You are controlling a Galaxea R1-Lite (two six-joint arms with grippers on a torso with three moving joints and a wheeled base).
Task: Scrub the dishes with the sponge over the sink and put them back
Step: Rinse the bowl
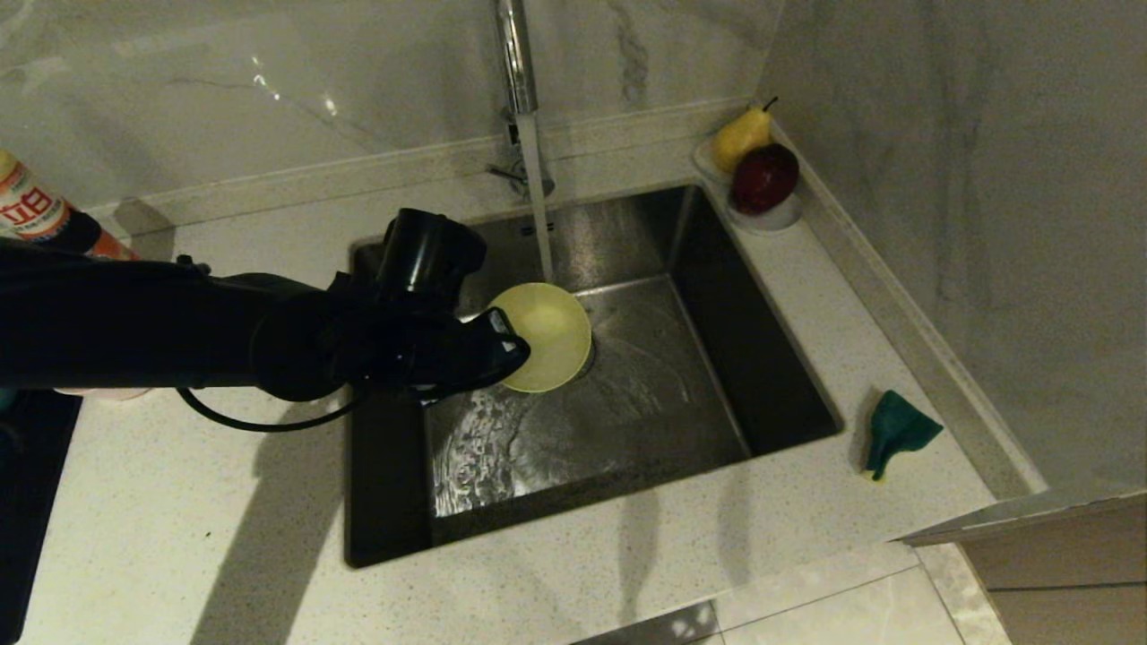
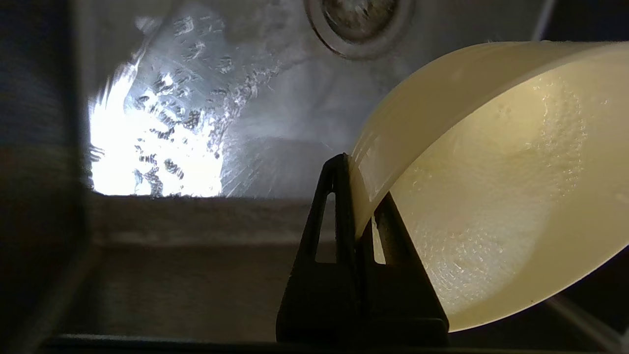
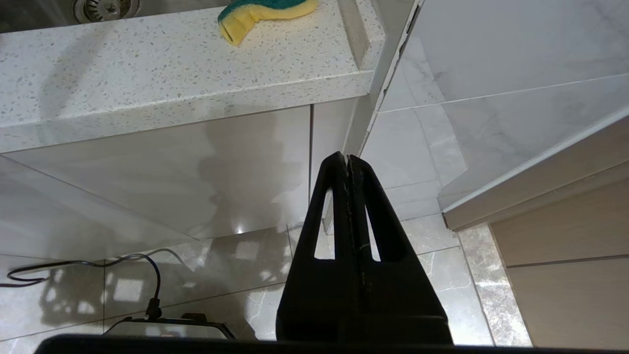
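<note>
Speckled white tabletop (image 1: 627, 573) nearest me; beyond, my left pincer (image 2: 361, 196) pinches the yellow bowl (image 1: 548, 333) by its thin rim over the sink (image 1: 789, 358) — light, stiff, wet-slick, I judge. Right pincer (image 3: 348, 160) hangs pressed together, parked.

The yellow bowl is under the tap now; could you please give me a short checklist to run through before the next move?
1. Left gripper pinching the yellow bowl by its rim: ok.
2. Bowl over the sink: ok.
3. Water from the tap reaching the bowl: ok.
4. Sponge in hand: not ok, it lies on the counter right of the sink.
5. Right gripper ready: not ok, shut, empty, below the counter.
</note>
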